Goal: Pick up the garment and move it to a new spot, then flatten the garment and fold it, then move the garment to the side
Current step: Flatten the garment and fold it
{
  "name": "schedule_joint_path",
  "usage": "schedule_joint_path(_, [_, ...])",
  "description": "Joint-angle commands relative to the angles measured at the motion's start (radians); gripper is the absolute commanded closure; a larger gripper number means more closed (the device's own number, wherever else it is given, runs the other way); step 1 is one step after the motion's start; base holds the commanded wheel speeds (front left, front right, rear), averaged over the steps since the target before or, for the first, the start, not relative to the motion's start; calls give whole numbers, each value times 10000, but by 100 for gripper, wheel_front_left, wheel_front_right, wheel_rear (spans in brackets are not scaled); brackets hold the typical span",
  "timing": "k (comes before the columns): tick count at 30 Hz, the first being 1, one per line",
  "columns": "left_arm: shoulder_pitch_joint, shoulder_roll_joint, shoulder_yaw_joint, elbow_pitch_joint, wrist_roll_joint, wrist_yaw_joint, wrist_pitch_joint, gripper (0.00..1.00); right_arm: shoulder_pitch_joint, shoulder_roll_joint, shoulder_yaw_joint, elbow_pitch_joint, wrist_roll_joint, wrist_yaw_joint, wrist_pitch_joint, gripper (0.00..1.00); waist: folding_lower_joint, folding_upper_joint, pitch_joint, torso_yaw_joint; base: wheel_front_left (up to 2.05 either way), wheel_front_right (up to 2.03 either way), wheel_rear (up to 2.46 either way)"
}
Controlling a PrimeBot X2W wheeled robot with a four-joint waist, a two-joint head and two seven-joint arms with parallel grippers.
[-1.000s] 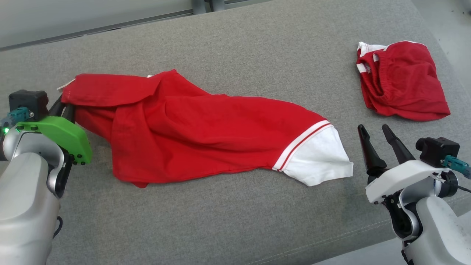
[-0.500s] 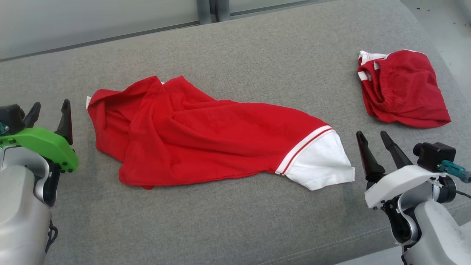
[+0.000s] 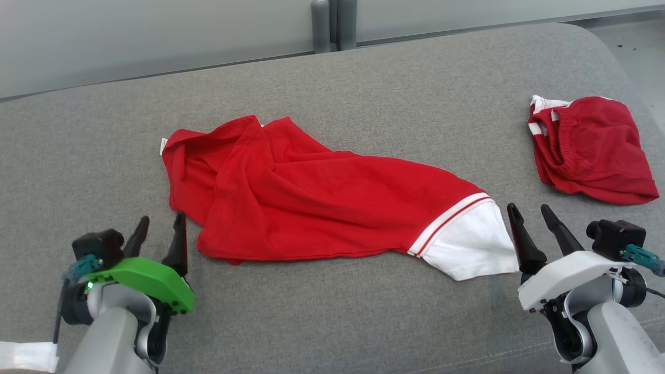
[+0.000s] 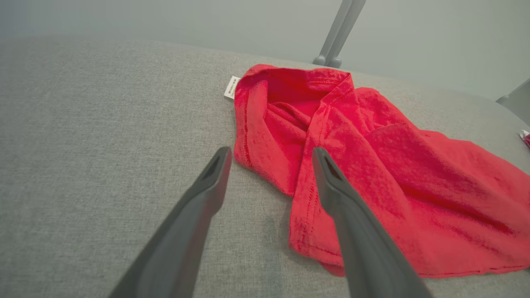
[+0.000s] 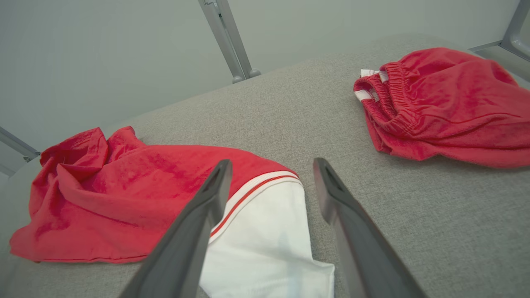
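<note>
Head: the garment (image 3: 322, 202), a crumpled red shirt with one white sleeve (image 3: 467, 244), lies on the grey cushion (image 3: 363, 93) between my left claw (image 3: 162, 217) and right claw (image 3: 529, 208), both spread, empty. Left wrist: its red hem (image 4: 248, 124) just ahead. Right wrist: sleeve beside my claw, red shorts (image 5: 447, 107) far right.
</note>
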Motion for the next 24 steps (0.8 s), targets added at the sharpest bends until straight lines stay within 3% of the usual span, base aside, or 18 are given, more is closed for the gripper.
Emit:
schedule_joint_path(1, [325, -107, -74, -154, -83, 73, 85, 0, 202, 0, -47, -23, -31, 0, 3, 0, 0, 0, -67, 91, 0, 0, 0])
schedule_joint_path(9, [1391, -960, -228, -849, -866, 27, 830, 0, 159, 47, -48, -138, -69, 0, 98, 0, 0, 0, 19, 95, 0, 0, 0])
schedule_joint_path(16, [1604, -1123, -290, -684, -1069, 197, 1135, 0, 49, 9, -53, -191, -67, 0, 104, 0, 0, 0, 187, -99, 0, 0, 0])
schedule_joint_path(24, [1210, -1354, -124, -313, -1796, -181, 1330, 0, -16, -16, -98, -167, -50, 0, 39, 0, 0, 0, 347, -260, 0, 0, 0])
